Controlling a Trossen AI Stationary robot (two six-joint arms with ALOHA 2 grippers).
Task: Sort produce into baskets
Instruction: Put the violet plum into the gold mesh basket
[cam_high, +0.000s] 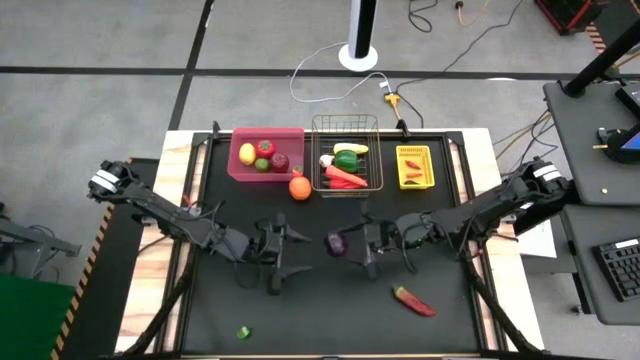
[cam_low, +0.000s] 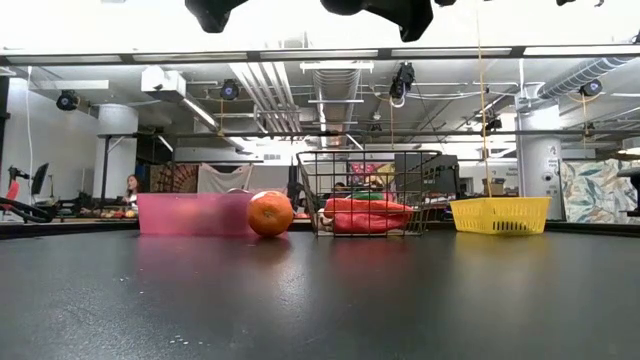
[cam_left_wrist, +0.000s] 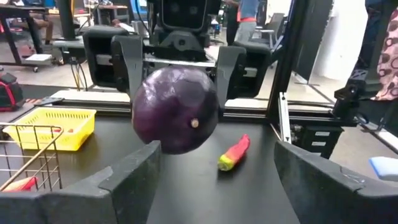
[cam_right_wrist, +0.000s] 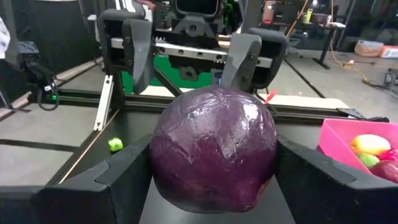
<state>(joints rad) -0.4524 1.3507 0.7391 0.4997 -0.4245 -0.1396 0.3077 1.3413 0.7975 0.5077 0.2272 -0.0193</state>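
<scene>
A purple onion (cam_high: 337, 243) hangs above the middle of the black table, between my two grippers, which face each other level. My right gripper (cam_high: 358, 245) comes from the table's right and is shut on the onion (cam_right_wrist: 211, 155). My left gripper (cam_high: 293, 253) comes from the left and is open. Its fingers (cam_left_wrist: 134, 171) stand wide, with the onion (cam_left_wrist: 176, 109) still beyond their tips. The pink bin (cam_high: 267, 152), wire basket (cam_high: 347, 150) and yellow bin (cam_high: 414, 166) stand along the far edge, each with produce in it. My right gripper pinches the onion between its two fingers, by two opposite sides (cam_right_wrist: 163, 158) of its round body. The fingers lie level and come from the table's right. The onion is lifted clear of the table. My left gripper: neither finger (cam_left_wrist: 311, 174) touches the onion.
An orange (cam_high: 299, 187) lies on the table in front of the pink bin. A red chilli with a green end (cam_high: 413, 300) lies near the front right, and a small green fruit (cam_high: 243, 332) near the front edge. Frame rails border the table.
</scene>
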